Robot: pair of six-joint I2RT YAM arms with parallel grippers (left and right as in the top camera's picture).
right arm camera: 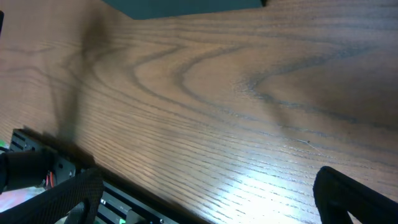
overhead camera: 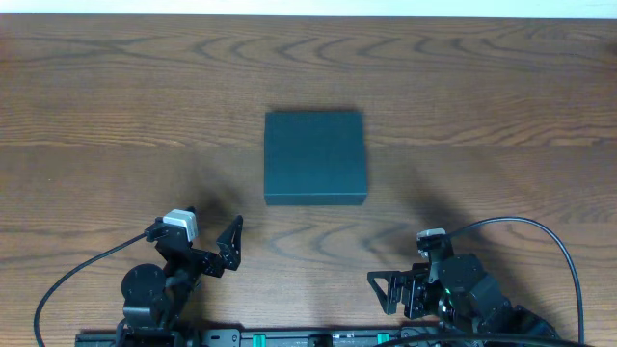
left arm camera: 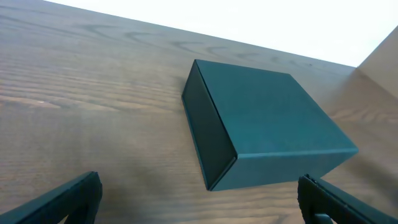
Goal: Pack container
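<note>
At the left, the left end effector (left arm camera: 199,183) hangs well above the bench (overhead camera: 96,96), its fingers wide apart and holding nothing. In the middle of the bench I see the container (overhead camera: 315,157), lid down, well apart from both arms. At the right, the right end effector (right arm camera: 206,177) is likewise spread and empty.

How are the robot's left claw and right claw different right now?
The left gripper faces the container, and its wrist view shows the whole of it. The right gripper faces mostly bare table and catches only a sliver of the container's edge. From overhead, the left gripper sits a bit nearer the container than the right gripper. Both are open and hold nothing.
</note>
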